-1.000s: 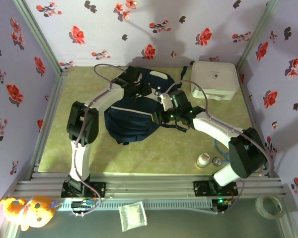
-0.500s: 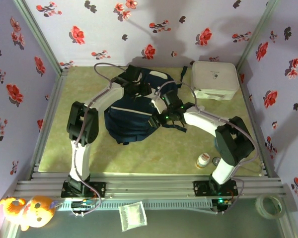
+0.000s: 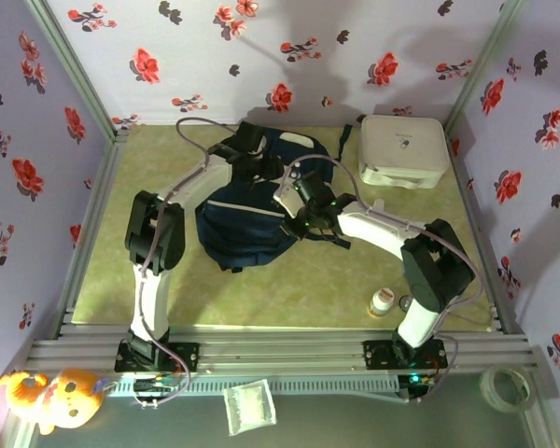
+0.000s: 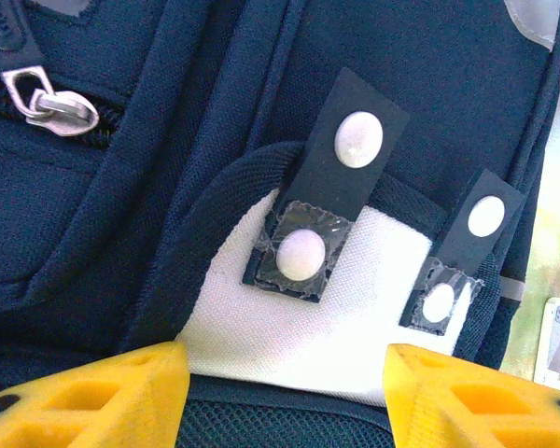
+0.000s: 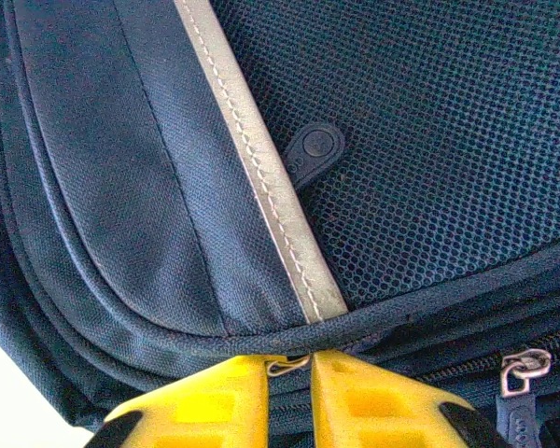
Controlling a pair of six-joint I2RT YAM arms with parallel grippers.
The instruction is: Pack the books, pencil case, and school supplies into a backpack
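backpack: navy backpack [image 3: 247,229] lying flat on the green surface [image 3: 336,280], middle of the overhead frame and a bit toward the top, well left of the white box [image 3: 403,149]
left arm: the left arm [image 3: 182,196] reaches over the top end of the bag. In its wrist view the left jaws are spread wide with nothing between them, hovering at the bottom of the frame over a white panel [image 4: 261,327] and two dark snap tabs [image 4: 341,177]
why there: my guess is it's parked to pin or steady that end while the other arm pulls
right arm: the right arm [image 3: 392,229] comes in from the right onto the bag's side
right jaws: nearly closed, pinching a thin metal zip puller [image 5: 287,365] at bottom centre of its wrist view, just under where the grey stripe [image 5: 261,187] meets the seam
why that grip: the puller is tiny, so a fingertip pinch is about the only way to drag it along the track
step: working the zip, I reckon. Opening or closing, can't tell
risk: the puller slipping out, or the whole bag sliding instead of the zip moving
other stuff: small white bottle [image 3: 382,301] sits near the lower right, well apart from the bag
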